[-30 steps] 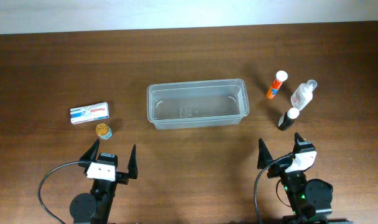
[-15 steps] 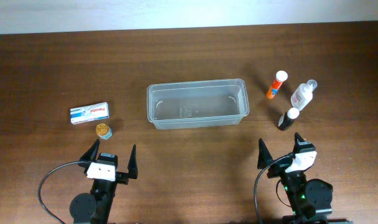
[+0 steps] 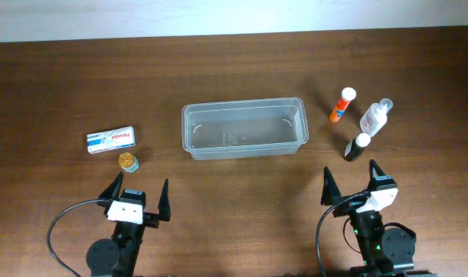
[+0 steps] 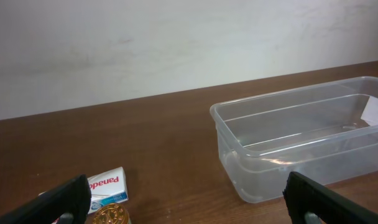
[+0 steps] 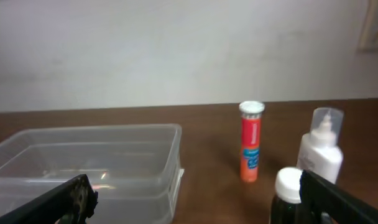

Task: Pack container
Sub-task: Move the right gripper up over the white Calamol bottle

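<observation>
Two claws sit nearest: the left gripper (image 3: 142,183) and the right gripper (image 3: 349,171), each with jaws wide apart, holding nothing. Farther off, the container (image 3: 243,131) stands in the middle, a box (image 3: 111,139) to its left, an orange tube (image 3: 342,105) to its right.

The container (image 3: 244,128) sat mid-table (image 3: 234,61). Well to its left lay a box (image 3: 111,139), a small jar (image 3: 128,161) just before it, ahead of the left gripper (image 3: 142,180). Right of the container stood a tube (image 3: 342,105), a pump bottle (image 3: 376,117) beside it, and a small bottle (image 3: 356,146) nearest the right gripper (image 3: 349,169)
</observation>
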{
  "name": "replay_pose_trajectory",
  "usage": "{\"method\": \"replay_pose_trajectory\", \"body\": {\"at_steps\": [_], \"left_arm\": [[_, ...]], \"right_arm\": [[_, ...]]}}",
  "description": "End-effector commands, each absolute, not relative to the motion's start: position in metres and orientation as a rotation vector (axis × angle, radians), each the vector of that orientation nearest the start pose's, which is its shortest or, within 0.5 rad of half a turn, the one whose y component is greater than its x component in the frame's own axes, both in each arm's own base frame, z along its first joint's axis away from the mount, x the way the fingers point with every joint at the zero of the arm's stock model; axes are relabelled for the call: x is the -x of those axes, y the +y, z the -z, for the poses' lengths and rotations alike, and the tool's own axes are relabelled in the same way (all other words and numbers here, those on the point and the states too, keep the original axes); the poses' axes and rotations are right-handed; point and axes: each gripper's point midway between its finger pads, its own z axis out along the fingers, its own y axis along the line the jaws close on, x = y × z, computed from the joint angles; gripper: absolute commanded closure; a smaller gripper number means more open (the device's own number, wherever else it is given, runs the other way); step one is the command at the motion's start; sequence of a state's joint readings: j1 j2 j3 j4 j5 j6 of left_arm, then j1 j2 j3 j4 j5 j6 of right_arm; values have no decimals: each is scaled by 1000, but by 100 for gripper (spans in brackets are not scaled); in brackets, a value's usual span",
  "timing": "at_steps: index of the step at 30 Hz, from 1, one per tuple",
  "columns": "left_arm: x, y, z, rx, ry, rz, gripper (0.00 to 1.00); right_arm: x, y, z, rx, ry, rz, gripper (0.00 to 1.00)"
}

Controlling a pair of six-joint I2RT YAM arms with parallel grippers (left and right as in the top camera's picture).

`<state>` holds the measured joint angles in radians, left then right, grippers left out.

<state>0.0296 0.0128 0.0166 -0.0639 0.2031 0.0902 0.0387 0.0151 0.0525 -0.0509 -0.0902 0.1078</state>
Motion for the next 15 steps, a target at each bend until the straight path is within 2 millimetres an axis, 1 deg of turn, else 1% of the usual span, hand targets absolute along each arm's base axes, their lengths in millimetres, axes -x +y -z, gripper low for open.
{"method": "replay_pose_trajectory", "body": {"at_steps": [1,4,7,8,12,15], "left_arm": [[-243,-28,-162,-224,1613,68,0],[-243,-28,-162,-224,1613,68,0],[-243,-28,-162,-224,1613,68,0],[-243,-28,-162,-224,1613,68,0],[-243,-28,-162,-224,1613,68,0],[-243,-28,-162,-224,1613,68,0]], "right_arm": [[-240,11,-211,-48,1553,-135,2],[-240,7,-230,-68,1583,-116,2],[-245,0,-256,-104,1628,-78,2],[-249,-3,-269,-119,1645,-61,2],[-268,-11,-312,-155,1713,-14,1],[-286,-21,-336,-198,1804,50,2]]}}
